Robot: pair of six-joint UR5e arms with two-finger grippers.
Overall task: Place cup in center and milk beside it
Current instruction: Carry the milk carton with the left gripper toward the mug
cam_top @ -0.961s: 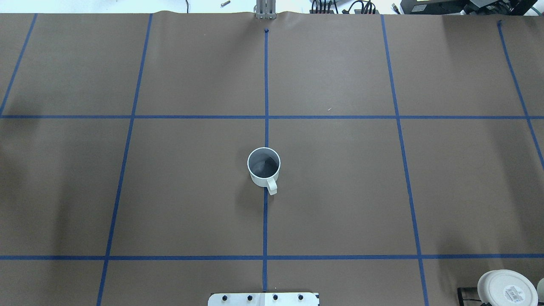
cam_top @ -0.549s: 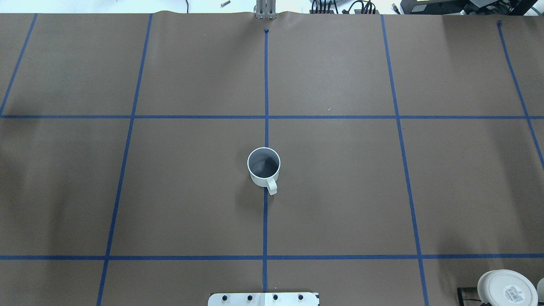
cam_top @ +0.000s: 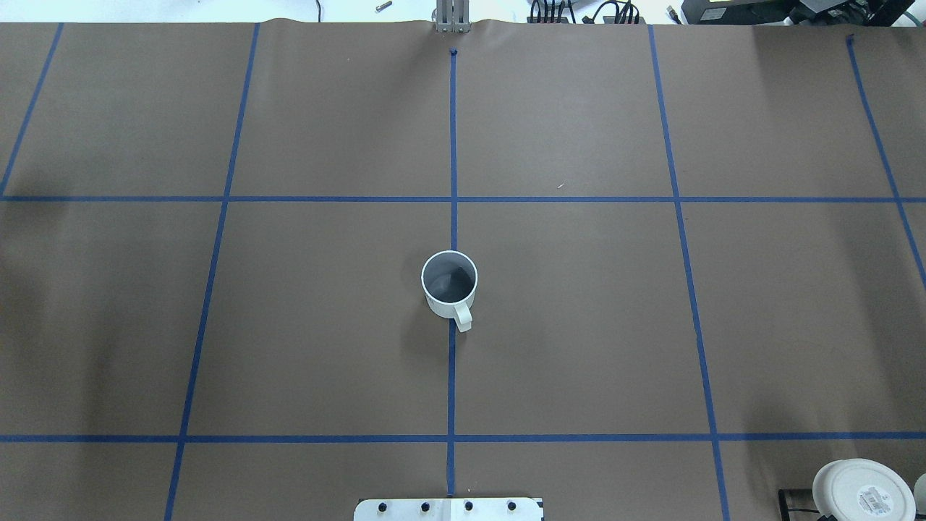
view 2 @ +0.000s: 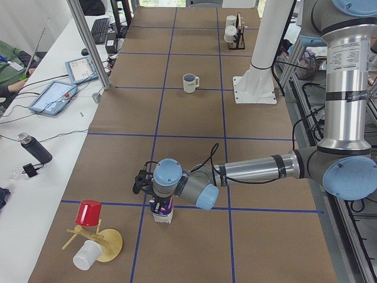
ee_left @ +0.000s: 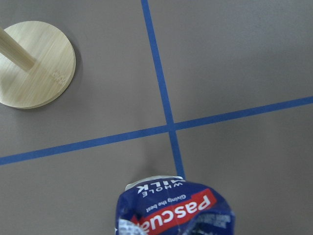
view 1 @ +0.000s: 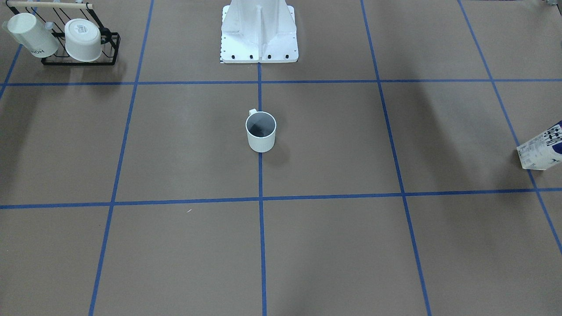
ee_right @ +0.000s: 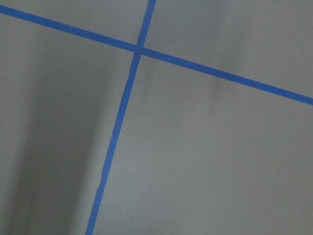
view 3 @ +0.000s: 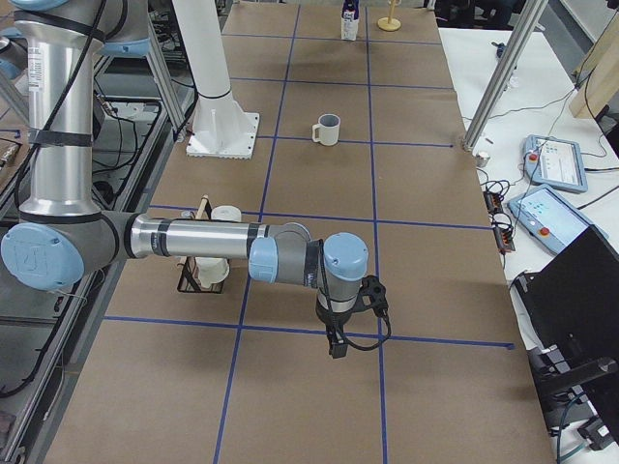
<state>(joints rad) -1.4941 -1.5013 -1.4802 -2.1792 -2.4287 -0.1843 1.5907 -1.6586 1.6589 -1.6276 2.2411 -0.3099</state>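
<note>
The cup (cam_top: 448,284), a plain white mug with a greyish inside, stands upright on the center (cam_top: 579,318) of the brown tabletop, on the middle blue tape line, with its handle toward the robot. It also shows in the front view (view 1: 261,131). The milk (view 2: 162,210) stands far off toward the table's left end, at a tape crossing. The left gripper (view 2: 159,200) is right over its top; I cannot tell if it grips. The left wrist view shows the carton top (ee_left: 173,208) close below. The right gripper (view 3: 335,346) hangs low over bare table; it is open and empty.
A black rack (view 1: 79,57) with two white mugs stands near the robot's right side. A wooden stand (view 2: 97,240) with a red cup and a white cup is beside the milk. The robot's white base (view 1: 259,35) is behind the cup. Tablets lie on the operators' table (view 2: 59,94).
</note>
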